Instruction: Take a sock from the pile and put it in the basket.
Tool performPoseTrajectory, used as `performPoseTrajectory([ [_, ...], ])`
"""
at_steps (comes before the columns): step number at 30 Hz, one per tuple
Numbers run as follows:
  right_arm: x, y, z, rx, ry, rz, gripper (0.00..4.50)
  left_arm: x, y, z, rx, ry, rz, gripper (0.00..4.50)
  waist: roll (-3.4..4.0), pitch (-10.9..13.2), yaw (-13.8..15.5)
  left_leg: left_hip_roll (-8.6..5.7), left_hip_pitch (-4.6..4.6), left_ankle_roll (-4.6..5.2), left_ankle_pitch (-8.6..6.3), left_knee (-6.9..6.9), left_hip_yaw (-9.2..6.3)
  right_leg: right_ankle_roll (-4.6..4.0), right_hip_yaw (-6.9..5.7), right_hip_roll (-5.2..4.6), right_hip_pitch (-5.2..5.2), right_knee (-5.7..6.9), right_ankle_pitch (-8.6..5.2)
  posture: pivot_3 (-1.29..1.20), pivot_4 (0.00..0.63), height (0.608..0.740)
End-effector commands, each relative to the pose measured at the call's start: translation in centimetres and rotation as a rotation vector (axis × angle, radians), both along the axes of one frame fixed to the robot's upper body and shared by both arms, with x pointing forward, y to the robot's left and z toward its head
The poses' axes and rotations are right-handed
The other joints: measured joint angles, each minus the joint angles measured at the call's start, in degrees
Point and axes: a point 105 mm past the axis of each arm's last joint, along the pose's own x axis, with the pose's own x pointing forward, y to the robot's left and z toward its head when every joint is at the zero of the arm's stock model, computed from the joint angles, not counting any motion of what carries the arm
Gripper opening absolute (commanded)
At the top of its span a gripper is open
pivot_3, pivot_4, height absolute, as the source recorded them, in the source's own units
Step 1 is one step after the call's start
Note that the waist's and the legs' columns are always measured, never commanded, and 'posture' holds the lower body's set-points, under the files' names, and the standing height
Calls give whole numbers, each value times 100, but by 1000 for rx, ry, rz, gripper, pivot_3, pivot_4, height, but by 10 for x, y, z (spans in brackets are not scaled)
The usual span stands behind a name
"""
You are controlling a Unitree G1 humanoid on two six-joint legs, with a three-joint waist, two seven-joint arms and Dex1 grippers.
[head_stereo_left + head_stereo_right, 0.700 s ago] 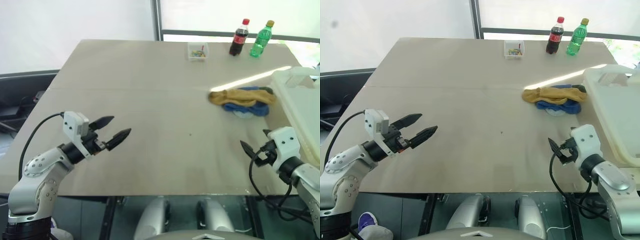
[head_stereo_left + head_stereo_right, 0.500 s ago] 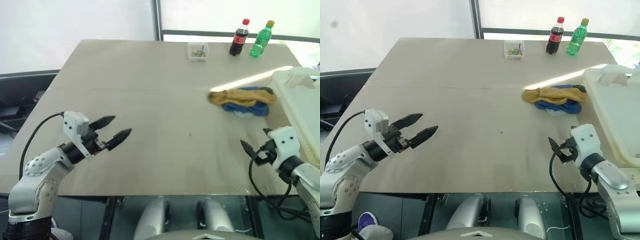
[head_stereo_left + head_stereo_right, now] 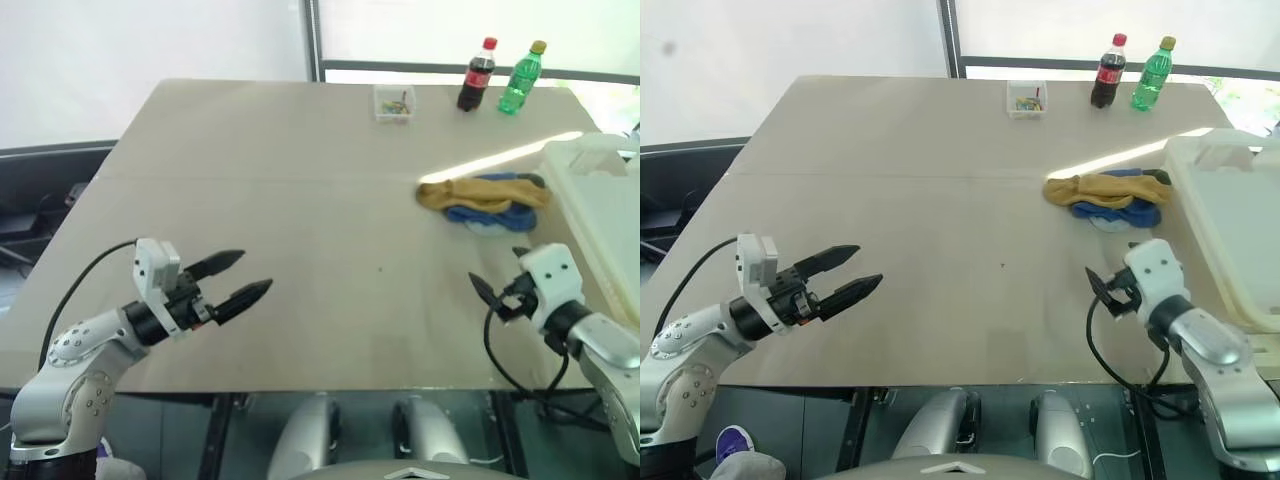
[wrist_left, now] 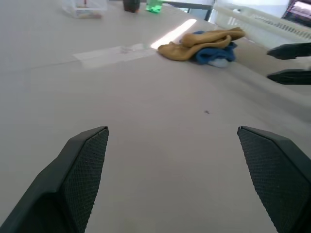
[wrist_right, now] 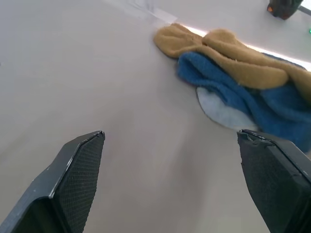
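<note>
1. Two end effectors hover over the tabletop, both with fingers spread apart and nothing between them: the left end effector sits well away from the pile, on its left, while the right end effector hangs near the pile, on its near side.
2. The pile is a soft heap of socks on the tabletop, just beside the basket, on the basket's left. A mustard-yellow sock drapes across the top, a blue sock lies under it, and a pale patch peeks out at the pile's near edge.
3. Handling, as a judgement: the socks look light, limp and fuzzy, so they should neither slip nor break, but they will sag and may drag a neighbour along. A pinch on a raised fold of the mustard-yellow sock, at the end farthest from the basket where it lies free of the blue one, seems the cleanest hold.
4. The basket is a large white plastic bin with a thick rim, far bigger than the pile, so the drop should forgive small errors.
5. Beyond the pile stand a dark soda bottle with a red label and a green bottle; no lettering on either can be read. A small clear box sits beside them.
</note>
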Motion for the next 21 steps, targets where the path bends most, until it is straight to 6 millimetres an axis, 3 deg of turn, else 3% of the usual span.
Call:
performPoseTrajectory([
  [1, 36, 0, 29, -35, -133, -2, 4468, -7, -13, 14, 37, -74, -83, 4500, 1, 1, -30, 0, 1, 0, 0, 0, 2, 0, 1, 0, -1, 1, 0, 0, 150, 729],
  [5, 79, -12, 44, -69, -165, -42, 4468, -9, -17, 13, 32, -67, -99, 4500, 2, 2, -23, 0, 3, 1, 1, 0, 10, -2, -8, 3, -1, 0, 1, 0, 150, 729],
  [8, 102, -22, 50, -76, -152, -76, 3735, -10, -17, 12, 28, -66, -94, 4500, 1, 4, -6, -1, -2, 1, 1, -4, 13, -2, -15, 5, -1, 0, 1, 0, 150, 729],
  [11, 114, -27, 52, -125, -141, -74, 2397, -12, -16, 10, 26, -68, -77, 4500, 2, 6, 8, -3, -6, -1, 2, -6, 8, -2, -22, 2, 0, -2, 1, 0, 150, 729],
  [21, 123, -34, 45, -325, -118, -28, 2397, -19, -17, 6, 13, -49, -55, 4500, 4, 7, -26, -3, -6, 2, 1, -7, 11, -1, -17, 1, -1, -3, 1, 0, 150, 729],
])
